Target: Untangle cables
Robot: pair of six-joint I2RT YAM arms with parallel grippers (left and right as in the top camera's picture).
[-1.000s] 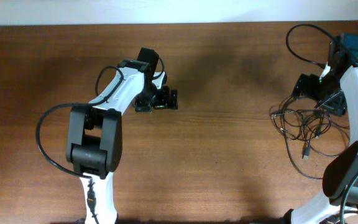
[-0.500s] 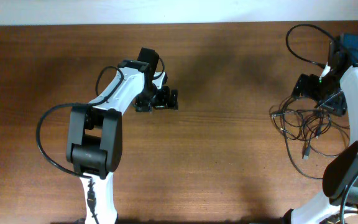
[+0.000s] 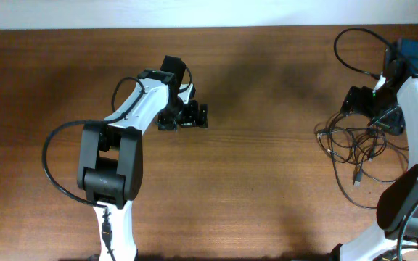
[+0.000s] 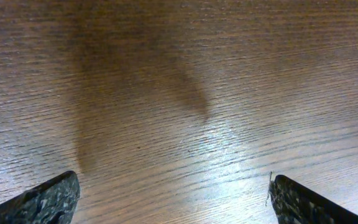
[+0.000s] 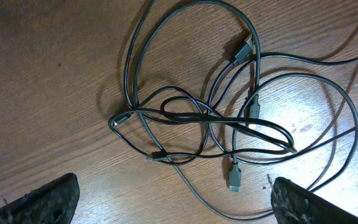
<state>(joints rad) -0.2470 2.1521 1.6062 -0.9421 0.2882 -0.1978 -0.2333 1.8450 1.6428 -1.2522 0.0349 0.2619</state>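
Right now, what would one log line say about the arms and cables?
left gripper: open, over wooden table | right gripper: open, above cables | cables: tangled, not held

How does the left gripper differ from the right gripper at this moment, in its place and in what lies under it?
The left gripper is above bare wood of the table, while the right gripper is above the tangled cables. Seen from overhead, the left gripper is near the table's middle, while the right gripper is near its right edge. What they share: both are wide open, and neither holds anything.
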